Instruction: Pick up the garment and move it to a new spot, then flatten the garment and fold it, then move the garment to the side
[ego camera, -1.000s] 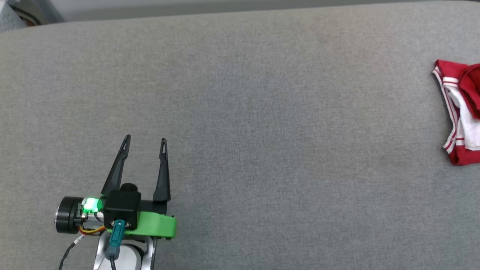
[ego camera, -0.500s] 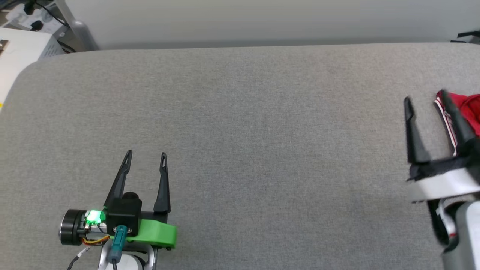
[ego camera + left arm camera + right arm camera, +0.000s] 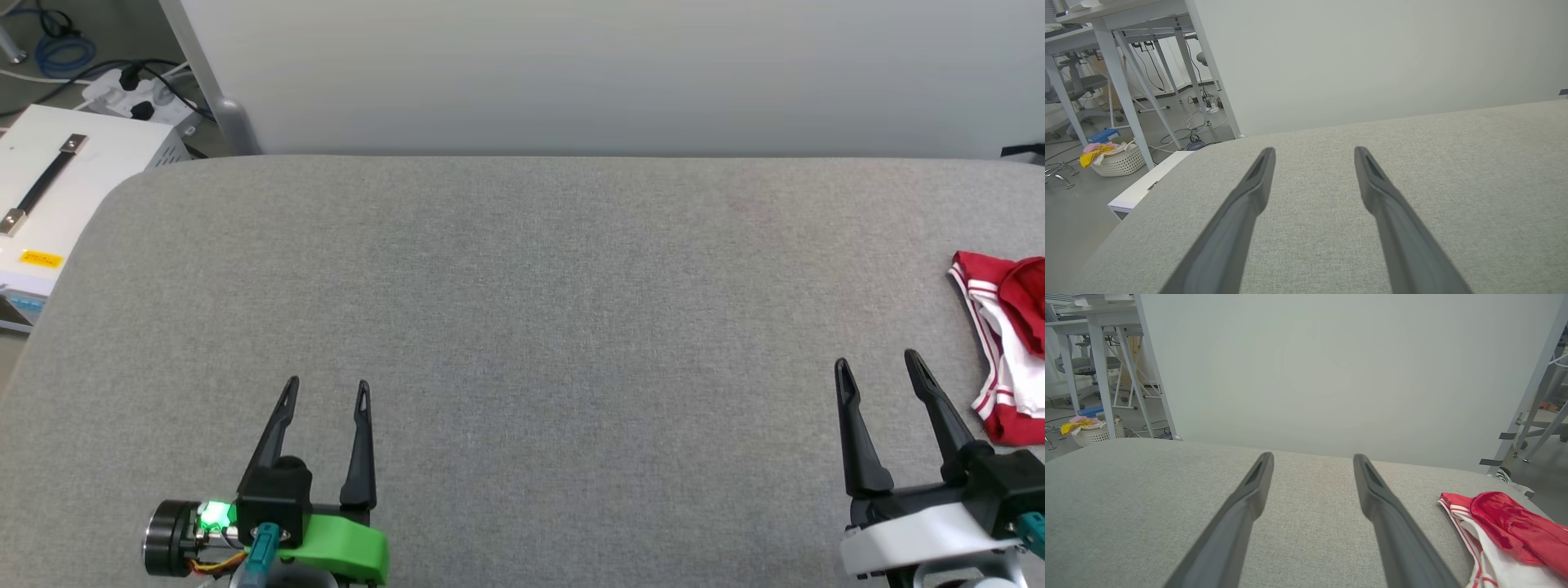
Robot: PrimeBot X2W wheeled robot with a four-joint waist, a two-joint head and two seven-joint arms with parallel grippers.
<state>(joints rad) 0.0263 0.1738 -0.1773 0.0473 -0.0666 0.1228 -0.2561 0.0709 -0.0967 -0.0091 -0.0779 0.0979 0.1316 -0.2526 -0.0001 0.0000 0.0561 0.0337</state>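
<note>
Camera has tilted up since the earlier frames, so the whole head view shifted: the far edge of the grey fabric surface (image 3: 522, 286) and the pale wall (image 3: 620, 73) behind it now show. That is no move of the things. Real change: the right gripper (image 3: 875, 360), which half a second ago was blurred and reaching up beside the garment, now sits at lower right, fingers pointing up the view, spread apart, holding nothing. Left gripper (image 3: 327, 384) is at lower left much as before, fingers also apart and empty, green light on at its base. The garment (image 3: 1012, 343) lies folded at the right edge of the surface, cut off by the frame, red with white cloth and striped trim, just right of the right gripper's fingers and not touching them. Right wrist view: right gripper (image 3: 1313, 455) open over bare fabric, garment (image 3: 1506, 526) folded at lower right. Left wrist view: left gripper (image 3: 1314, 150) open over bare fabric. Surface is flat, grey, with a rounded corner at the left. Off that corner is a white box (image 3: 73, 180) with a black strap handle and a yellow label, then a power strip (image 3: 131, 90) with cables on the floor. White desk frames (image 3: 1122, 81) and a white basket (image 3: 1118, 161) with yellow and pink cloth stand farther off.
</note>
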